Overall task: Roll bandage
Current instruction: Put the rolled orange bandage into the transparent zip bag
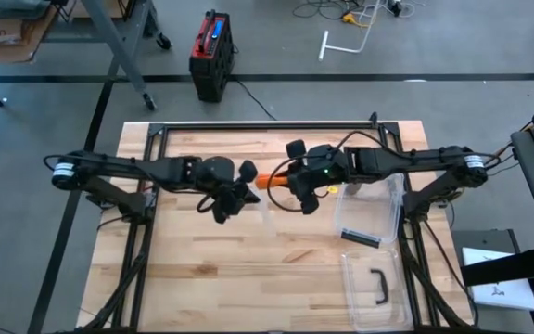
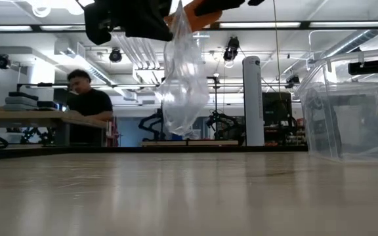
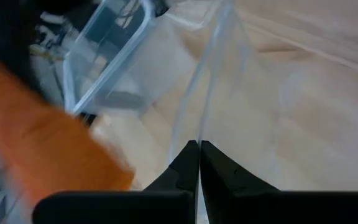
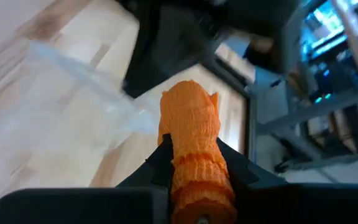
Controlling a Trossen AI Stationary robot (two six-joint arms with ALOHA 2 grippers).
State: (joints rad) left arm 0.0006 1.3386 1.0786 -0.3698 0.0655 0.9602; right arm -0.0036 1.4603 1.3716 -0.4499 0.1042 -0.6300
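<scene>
A rolled orange bandage [image 4: 190,130] sits between the fingers of my right gripper [image 4: 191,163], high above the table's middle. It also shows in the high view as the bandage [image 1: 267,180]. Right beside it my left gripper [image 3: 199,155] is shut on a clear plastic bag [image 2: 182,85]. The bag hangs down from that gripper in the low view, under the orange bandage [image 2: 202,14]. The two grippers [image 1: 241,193] [image 1: 284,181] face each other, nearly touching. My left gripper pinches the bag's top edge [image 3: 199,127] between its two shut fingers, slanting down from the table's left. The bag hangs slack below the fingers, its lower end [image 2: 179,128] clear of the table. My right gripper pinches the bandage roll's sides [image 4: 180,167] between its two fingers, slanting down from the table's right. The roll lies along the fingers, and its free end [image 4: 188,99] sticks out past the fingertips toward the bag. It is lifted clear of the table.
A clear plastic box [image 1: 371,206] stands right of the grippers with a black item [image 1: 360,238] on its front rim. Its lid [image 1: 375,288] with a black handle lies near the right front corner. A person [image 2: 87,108] sits in the room beyond the table.
</scene>
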